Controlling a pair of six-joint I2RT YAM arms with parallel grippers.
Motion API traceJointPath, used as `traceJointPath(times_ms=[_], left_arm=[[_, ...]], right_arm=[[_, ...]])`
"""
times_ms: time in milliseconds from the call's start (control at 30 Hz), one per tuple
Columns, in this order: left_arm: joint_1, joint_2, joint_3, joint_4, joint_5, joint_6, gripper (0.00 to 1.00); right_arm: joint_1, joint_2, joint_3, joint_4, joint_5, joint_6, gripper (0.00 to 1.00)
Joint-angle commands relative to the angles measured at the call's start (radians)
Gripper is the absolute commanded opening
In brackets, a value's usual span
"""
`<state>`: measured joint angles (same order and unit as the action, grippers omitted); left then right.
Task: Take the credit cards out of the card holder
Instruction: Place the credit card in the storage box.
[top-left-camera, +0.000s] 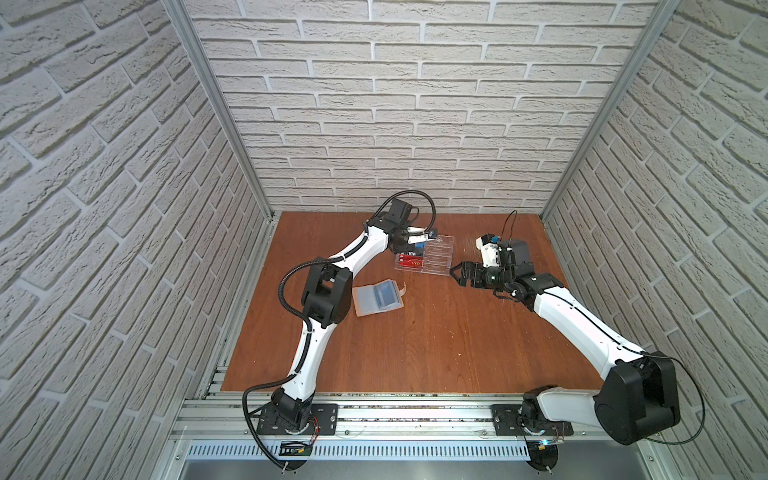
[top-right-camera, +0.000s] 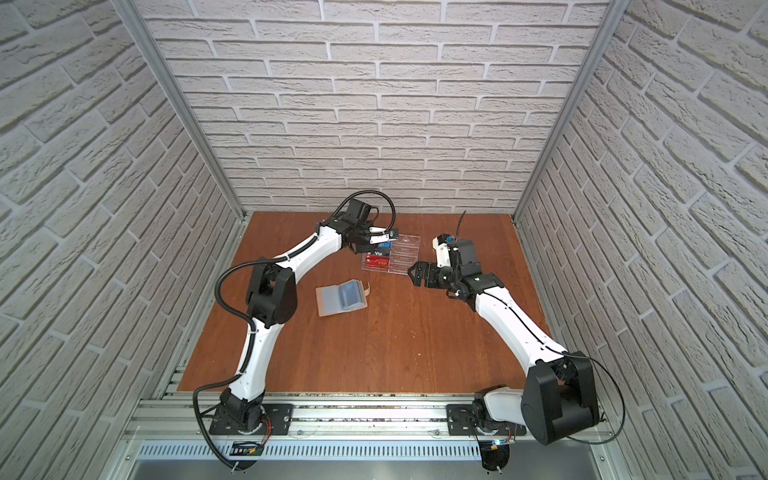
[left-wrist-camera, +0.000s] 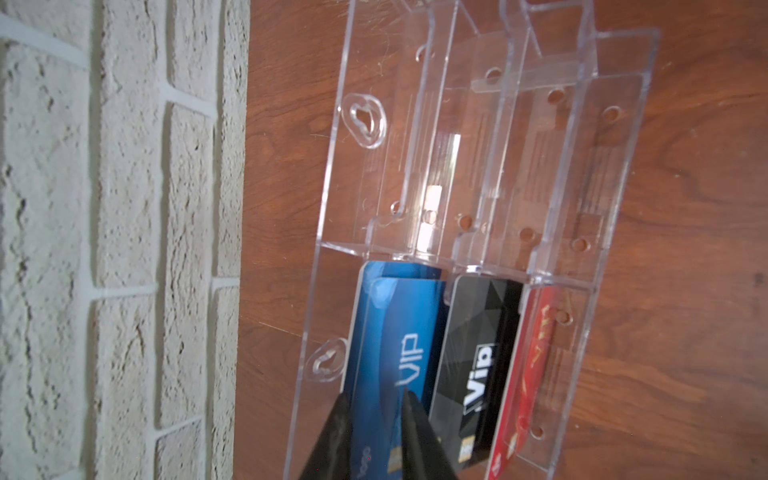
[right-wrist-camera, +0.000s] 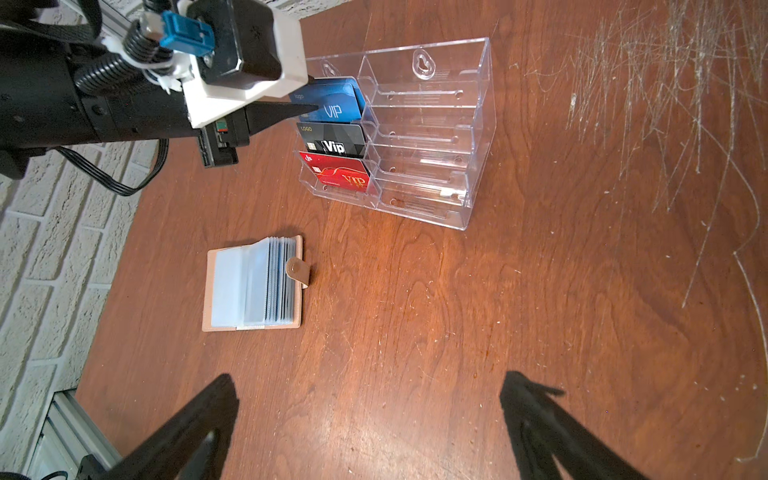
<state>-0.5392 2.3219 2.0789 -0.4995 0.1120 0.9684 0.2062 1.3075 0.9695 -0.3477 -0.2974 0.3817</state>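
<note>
The beige card holder (top-left-camera: 376, 299) (top-right-camera: 341, 297) (right-wrist-camera: 255, 284) lies open on the table, its frosted sleeves fanned out. Two blue credit cards (left-wrist-camera: 395, 324) (right-wrist-camera: 332, 99) stand one behind the other in the top left slot of the clear rack (top-left-camera: 436, 259). My left gripper (top-left-camera: 432, 237) (left-wrist-camera: 376, 399) is at that slot. Its jaws stand slightly apart on either side of the front blue card's edge, so it is open. My right gripper (top-left-camera: 455, 272) (right-wrist-camera: 370, 386) hovers wide open over bare table, just right of the rack, holding nothing.
The clear acrylic rack (left-wrist-camera: 478, 145) (right-wrist-camera: 428, 137) also holds a black VIP card (left-wrist-camera: 482, 353) and a red VIP card (left-wrist-camera: 536, 353) in the slots below the blue cards; its right column is empty. The brick back wall (left-wrist-camera: 124, 208) lies close behind the rack.
</note>
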Motion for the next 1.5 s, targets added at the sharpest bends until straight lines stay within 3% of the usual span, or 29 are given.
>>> traceJointPath(times_ms=[0,167,400,467,533,667,1033,1200,1300,1467], left_arm=[[-0.004,-0.024,-0.014,0.055,0.0,-0.016,0.24],[-0.002,-0.062,-0.05,0.108,0.002,-0.05,0.26],[0.018,-0.2,-0.219,0.36,0.007,-0.186,0.41],[0.025,-0.24,-0.273,0.437,-0.004,-0.229,0.57],[0.035,-0.28,-0.319,0.498,-0.015,-0.284,0.98],[0.062,-0.337,-0.385,0.595,-0.049,-0.46,0.98],[0.162,-0.424,-0.584,0.854,0.047,-0.961,0.98],[0.205,-0.406,-0.525,0.708,0.079,-1.24,0.98],[0.205,-0.381,-0.462,0.576,0.084,-1.345,0.98],[0.204,-0.339,-0.442,0.505,0.078,-1.54,0.98]], right_arm=[[-0.007,-0.033,-0.017,0.03,-0.014,0.0,1.0],[-0.008,-0.042,-0.018,0.028,-0.015,0.005,1.0],[-0.008,-0.063,-0.013,0.01,-0.004,0.007,1.0],[-0.008,-0.068,-0.012,0.007,-0.002,0.008,1.0],[-0.009,-0.07,-0.014,0.009,0.0,0.011,1.0],[-0.01,-0.068,-0.016,0.016,0.002,0.017,1.0],[-0.01,0.017,0.037,0.037,-0.01,0.024,1.0],[-0.01,0.053,0.055,0.058,-0.023,0.043,1.0],[-0.01,0.072,0.063,0.068,-0.029,0.054,1.0],[-0.01,0.108,0.071,0.089,-0.045,0.072,1.0]])
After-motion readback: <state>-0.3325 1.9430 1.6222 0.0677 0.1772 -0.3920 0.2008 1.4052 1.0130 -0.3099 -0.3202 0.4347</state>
